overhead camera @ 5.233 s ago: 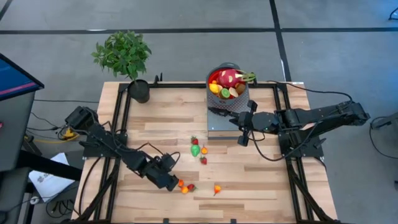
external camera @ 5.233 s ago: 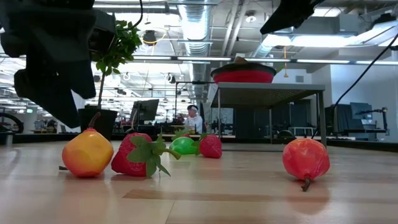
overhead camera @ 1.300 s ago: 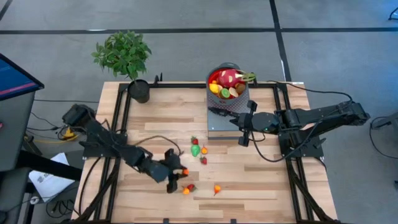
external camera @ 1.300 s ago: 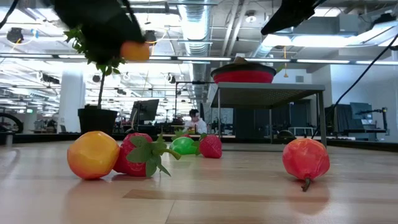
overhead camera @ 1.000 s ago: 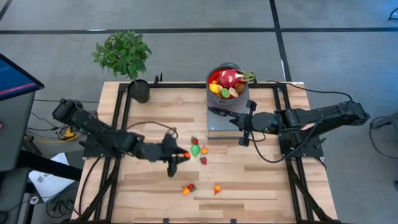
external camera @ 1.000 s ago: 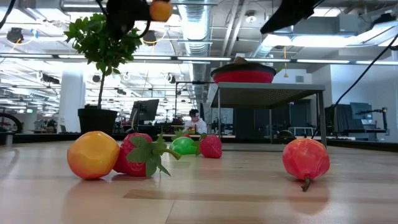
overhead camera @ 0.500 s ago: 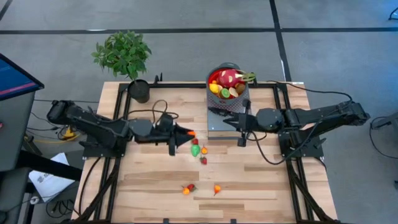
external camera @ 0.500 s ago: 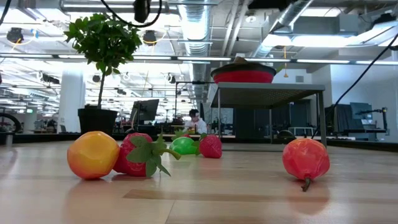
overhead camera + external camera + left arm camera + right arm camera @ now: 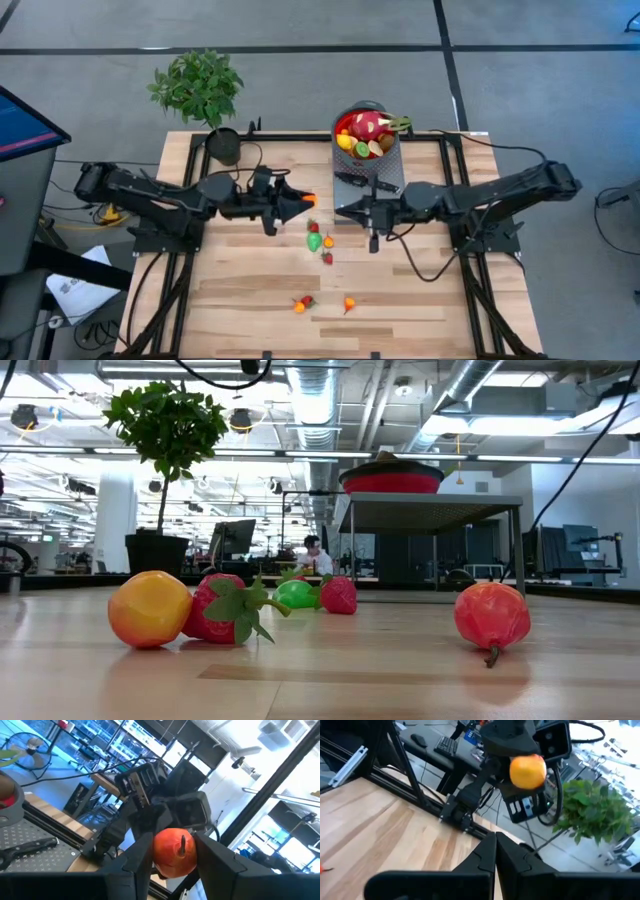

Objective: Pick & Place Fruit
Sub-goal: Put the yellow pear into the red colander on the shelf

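Carrying an orange fruit [image 9: 310, 201] toward the bowl [image 9: 366, 140].
My left gripper [image 9: 300, 202] clamps it aloft (right gripper [image 9: 372, 238] pinched empty); next, hand it to the right gripper.

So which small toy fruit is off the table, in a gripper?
The small orange round fruit clamped in the left gripper; the others lie on the wood or in the bowl.

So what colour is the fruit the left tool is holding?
Orange, redder on one side; the fruit shows best in the left wrist view.
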Controlling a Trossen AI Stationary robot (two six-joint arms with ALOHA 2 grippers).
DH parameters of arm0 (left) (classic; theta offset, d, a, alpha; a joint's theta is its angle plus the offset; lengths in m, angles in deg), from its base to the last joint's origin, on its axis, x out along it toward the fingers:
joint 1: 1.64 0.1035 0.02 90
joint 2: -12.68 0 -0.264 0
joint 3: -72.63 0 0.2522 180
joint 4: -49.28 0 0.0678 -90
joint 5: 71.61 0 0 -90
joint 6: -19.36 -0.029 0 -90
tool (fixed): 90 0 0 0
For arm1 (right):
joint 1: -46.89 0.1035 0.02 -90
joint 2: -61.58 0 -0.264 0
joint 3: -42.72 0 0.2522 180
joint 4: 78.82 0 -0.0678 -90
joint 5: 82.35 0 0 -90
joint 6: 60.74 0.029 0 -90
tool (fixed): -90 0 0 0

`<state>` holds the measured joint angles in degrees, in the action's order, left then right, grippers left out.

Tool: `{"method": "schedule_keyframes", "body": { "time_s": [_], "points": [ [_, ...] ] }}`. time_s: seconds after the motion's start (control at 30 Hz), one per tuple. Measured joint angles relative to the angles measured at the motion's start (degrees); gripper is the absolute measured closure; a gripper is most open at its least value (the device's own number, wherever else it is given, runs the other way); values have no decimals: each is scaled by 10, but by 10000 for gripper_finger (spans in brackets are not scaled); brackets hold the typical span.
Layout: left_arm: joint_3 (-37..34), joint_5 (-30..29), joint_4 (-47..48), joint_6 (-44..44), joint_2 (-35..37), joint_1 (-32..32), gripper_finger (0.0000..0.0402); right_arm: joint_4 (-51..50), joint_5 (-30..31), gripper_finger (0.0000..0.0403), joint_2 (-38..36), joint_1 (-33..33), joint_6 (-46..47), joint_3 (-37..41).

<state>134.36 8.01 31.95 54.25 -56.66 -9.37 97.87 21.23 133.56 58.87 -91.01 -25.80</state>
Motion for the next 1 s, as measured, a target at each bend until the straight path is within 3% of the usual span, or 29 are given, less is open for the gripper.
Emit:
{"method": "schedule_keyframes", "body": {
  "time_s": [0.3,0.4,0.53,0.83,1.0],
  "points": [
    [0,-19,-6,0,-31,6,272,69,1,401,5,-1,-2,0],
    [0,-19,-15,0,-41,8,272,82,1,381,4,-1,-1,0],
    [0,-16,-23,0,-46,8,272,80,2,313,4,-1,17,0],
    [0,-10,-30,-1,-45,8,272,98,2,99,21,-3,52,0],
    [0,-9,-34,-1,-45,8,272,144,2,30,59,-10,48,0]
  ]
}}
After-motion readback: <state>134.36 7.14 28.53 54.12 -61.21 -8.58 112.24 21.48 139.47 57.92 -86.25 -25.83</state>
